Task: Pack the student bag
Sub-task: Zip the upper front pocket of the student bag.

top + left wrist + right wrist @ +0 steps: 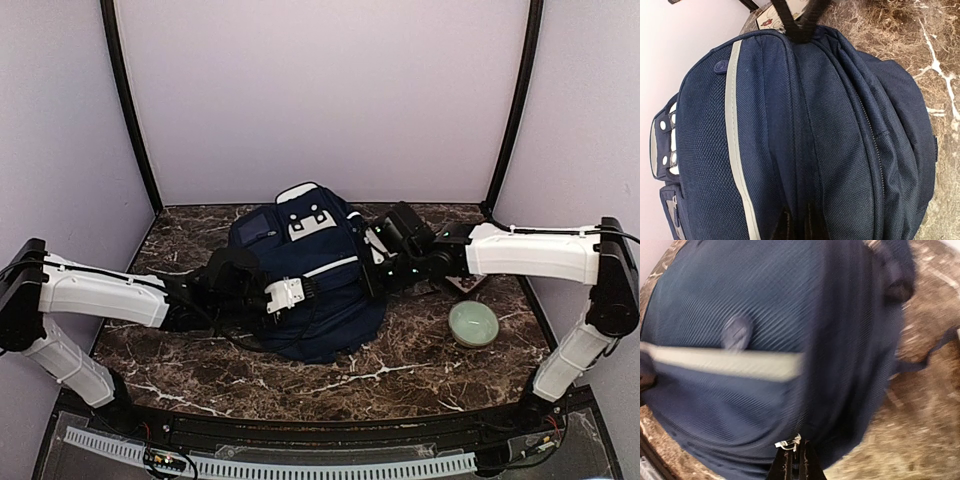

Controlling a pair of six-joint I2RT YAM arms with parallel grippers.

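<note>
The student bag (320,300), navy with white stripes, lies in the middle of the marble table and fills both wrist views (840,140) (765,315). My left gripper (303,291) reaches in from the left and is shut (799,216) on a fold of the bag's fabric beside a closed zipper line (871,135). My right gripper (372,268) comes in from the right at the bag's far side. It is shut (796,449) on a small metal zipper pull (790,442) at the bag's edge. The right wrist view is blurred.
A pale green bowl (472,323) stands on the table (400,375) to the right of the bag, below the right forearm. A white printed card (771,19) shows past the bag's far end. Black frame posts and lilac walls close in the back.
</note>
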